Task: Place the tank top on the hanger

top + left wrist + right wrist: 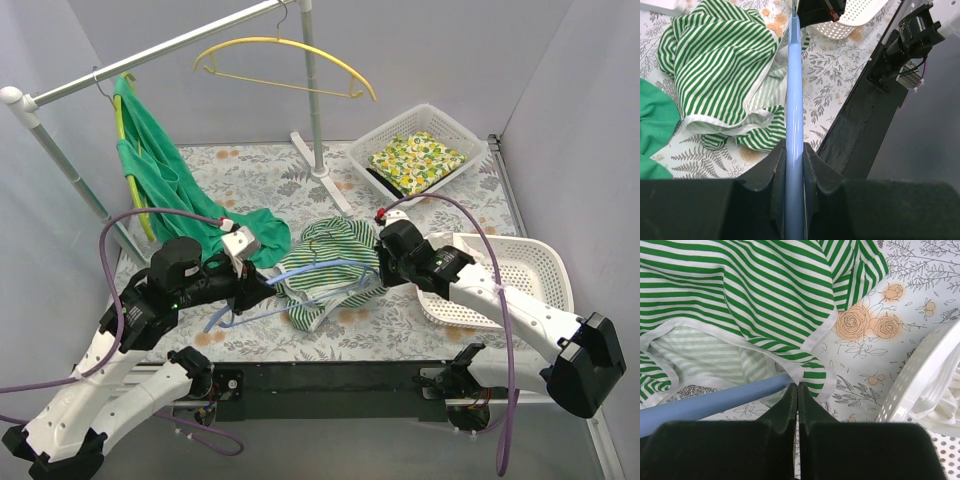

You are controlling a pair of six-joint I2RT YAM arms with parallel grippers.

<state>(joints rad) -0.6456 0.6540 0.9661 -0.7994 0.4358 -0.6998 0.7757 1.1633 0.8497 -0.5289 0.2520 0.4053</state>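
Note:
The green-and-white striped tank top [325,258] lies crumpled on the floral table mid-scene. The light blue hanger [300,275] is held up over it, only its far end going into it, one arm running toward the left gripper. My left gripper [262,290] is shut on the hanger's bar [794,100], which runs straight between its fingertips [794,156]; the tank top [720,65] lies to the left of the bar. My right gripper [378,265] is shut, its tips [798,386] pinching the tank top's white hem [812,371] where the end of the blue bar [715,401] meets it.
A white perforated basket [525,268] stands upright at the right, close to the right arm [920,385]. Another white basket [452,125] with yellow-patterned cloth stands at the back right. A plain green garment [150,170] and a yellow hanger [290,48] hang on the rail, whose post foot [322,165] stands behind.

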